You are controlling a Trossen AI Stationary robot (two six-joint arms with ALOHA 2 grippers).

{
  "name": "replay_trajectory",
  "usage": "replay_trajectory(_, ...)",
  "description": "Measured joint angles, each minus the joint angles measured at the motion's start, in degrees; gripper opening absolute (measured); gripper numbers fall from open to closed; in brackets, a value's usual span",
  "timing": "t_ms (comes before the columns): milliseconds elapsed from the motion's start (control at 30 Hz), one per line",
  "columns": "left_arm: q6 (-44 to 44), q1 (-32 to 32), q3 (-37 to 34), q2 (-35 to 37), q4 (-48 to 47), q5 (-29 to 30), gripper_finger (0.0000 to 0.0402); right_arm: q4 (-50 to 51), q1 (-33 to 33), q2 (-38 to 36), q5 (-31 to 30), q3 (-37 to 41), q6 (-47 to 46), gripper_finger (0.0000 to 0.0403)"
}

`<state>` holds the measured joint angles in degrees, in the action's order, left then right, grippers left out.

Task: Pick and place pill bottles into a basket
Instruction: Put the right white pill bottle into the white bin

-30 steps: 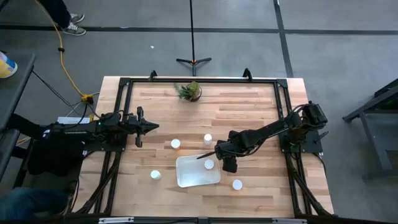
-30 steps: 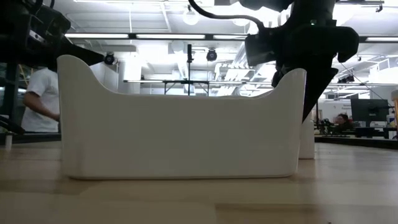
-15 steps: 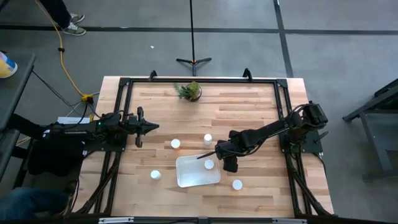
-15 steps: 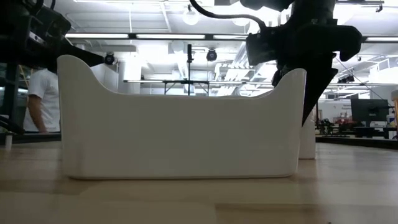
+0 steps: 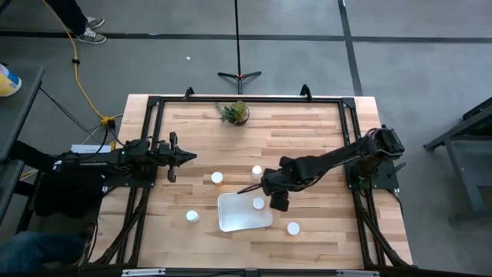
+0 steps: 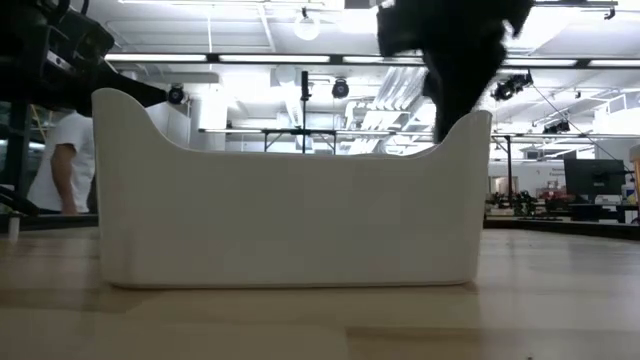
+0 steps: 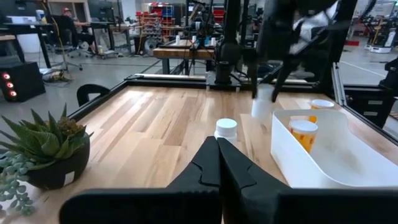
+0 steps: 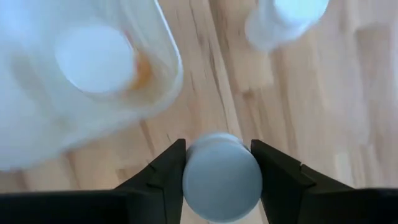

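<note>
Just lifted a pill bottle (image 8: 222, 180) off the table (image 5: 307, 131) beside the basket (image 5: 240, 221), right claw (image 8: 217, 149) clenched on it, drop-in next; left claw (image 5: 192, 157) closed, parked left.

Low view: the tall white rectangular plastic basket (image 6: 290, 195) fills the middle and hides whatever sits inside it and on the wooden surface (image 6: 320, 320) behind; the dark right arm above its far corner is motion-blurred and cut off by the top edge, jaws not readable there. Right wrist view: the round white-capped pill bottle (image 8: 221, 176) between the jaws is cut by the bottom edge, body hidden under its cap; everything beyond is blurred.
</note>
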<state>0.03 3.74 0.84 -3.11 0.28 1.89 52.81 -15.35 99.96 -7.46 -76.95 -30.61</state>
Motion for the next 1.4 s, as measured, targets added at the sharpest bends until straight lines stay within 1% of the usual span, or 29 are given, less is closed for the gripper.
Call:
replay_trajectory(200, 0.2, 0.0, 0.0, 0.0, 0.0, 0.0, 0.0045, 1.9, 0.0, 0.0, -3.6, -7.4, 0.0, 0.0153)
replay_trajectory(367, 0.2, 0.0, 0.0, 0.0, 0.1, 0.0, 0.0022, -0.7, -0.8, 0.0, -3.9, -11.5, 0.0, 0.0153)
replay_trajectory(500, 0.2, 0.0, 0.0, 0.0, 0.1, 0.0, 0.0022, -4.1, -3.0, 0.0, -4.1, -12.0, -0.5, 0.0153)
replay_trajectory(667, 0.2, 0.0, 0.0, 0.0, 0.1, 0.2, 0.0041, -6.4, -5.7, 1.1, -4.5, -12.0, -1.7, 0.0153)
replay_trajectory(800, 0.2, 0.0, 0.0, 0.0, 0.1, 0.2, 0.0023, -10.2, -7.5, 3.7, -3.5, -11.9, -2.6, 0.0153)
replay_trajectory(867, 0.2, 0.0, 0.0, 0.0, 0.1, 0.2, 0.0022, -11.5, -8.4, 4.7, -3.3, -11.9, -2.8, 0.0153)
replay_trajectory(967, 0.2, 0.0, 0.0, 0.0, 0.1, 0.2, 0.0022, -11.9, -9.1, 6.1, -3.1, -11.9, -3.9, 0.0153)
replay_trajectory(1133, 0.2, 0.0, 0.0, 0.0, 0.1, 0.2, 0.0034, -12.8, -10.4, 7.8, -3.4, -11.9, -4.1, 0.0153)
replay_trajectory(1267, 0.2, 0.0, 0.0, 0.0, 0.1, 0.2, 0.0023, -13.0, -11.2, 9.4, -3.6, -11.9, -4.1, 0.0153)
replay_trajectory(1400, 0.2, 0.0, 0.0, 0.0, 0.1, 0.2, 0.0023, -13.0, -11.4, 10.7, -3.9, -11.9, -4.0, 0.0153)
